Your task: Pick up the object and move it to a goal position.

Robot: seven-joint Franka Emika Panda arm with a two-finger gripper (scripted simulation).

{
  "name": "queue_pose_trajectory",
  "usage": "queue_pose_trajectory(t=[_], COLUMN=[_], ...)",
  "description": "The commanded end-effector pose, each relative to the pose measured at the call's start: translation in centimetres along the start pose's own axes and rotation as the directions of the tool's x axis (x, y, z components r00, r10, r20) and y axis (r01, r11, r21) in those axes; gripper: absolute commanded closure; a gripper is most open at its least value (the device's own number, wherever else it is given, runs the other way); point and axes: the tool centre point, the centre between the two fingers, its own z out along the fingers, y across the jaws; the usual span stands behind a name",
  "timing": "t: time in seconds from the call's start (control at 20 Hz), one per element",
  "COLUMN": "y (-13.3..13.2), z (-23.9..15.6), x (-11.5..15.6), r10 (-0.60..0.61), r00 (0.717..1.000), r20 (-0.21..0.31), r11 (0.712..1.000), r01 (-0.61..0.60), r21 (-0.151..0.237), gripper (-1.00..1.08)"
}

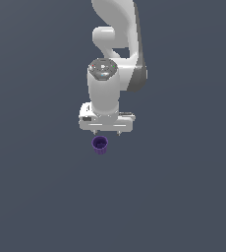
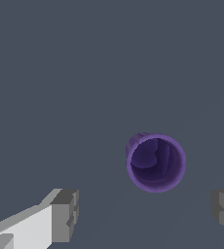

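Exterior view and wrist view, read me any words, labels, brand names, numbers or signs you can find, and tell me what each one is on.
None: no text can be read in either view.
The purple cup has plain ribbed sides with no label or print.
The white gripper and the arm carry no logo or number that shows; a small dark mark on the gripper's body is too small to read as anything.
The grey floor is unmarked.

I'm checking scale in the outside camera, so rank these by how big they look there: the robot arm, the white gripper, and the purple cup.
Largest to smallest in the exterior view:
1. Robot arm
2. White gripper, clearly wider than the cup
3. Purple cup, smallest

The arm and gripper may sit nearer the camera, which could exaggerate the gaps.
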Motion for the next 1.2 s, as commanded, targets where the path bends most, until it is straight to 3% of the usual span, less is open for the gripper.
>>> queue_pose_trajectory(t=[0.0,0.6,1.15], y=[0.0,0.9,0.7], z=[0.0,-0.6,2.3], x=[0.0,0.4,0.6], r10=[0.000,0.002,0.160], r00=[1.000,1.000,0.987], r20=[0.000,-0.019,-0.030], r11=[1.000,1.000,0.987], r01=[0.000,-0.002,-0.160], r21=[0.000,-0.009,0.006], gripper=[-0.20,-0.20,-0.20])
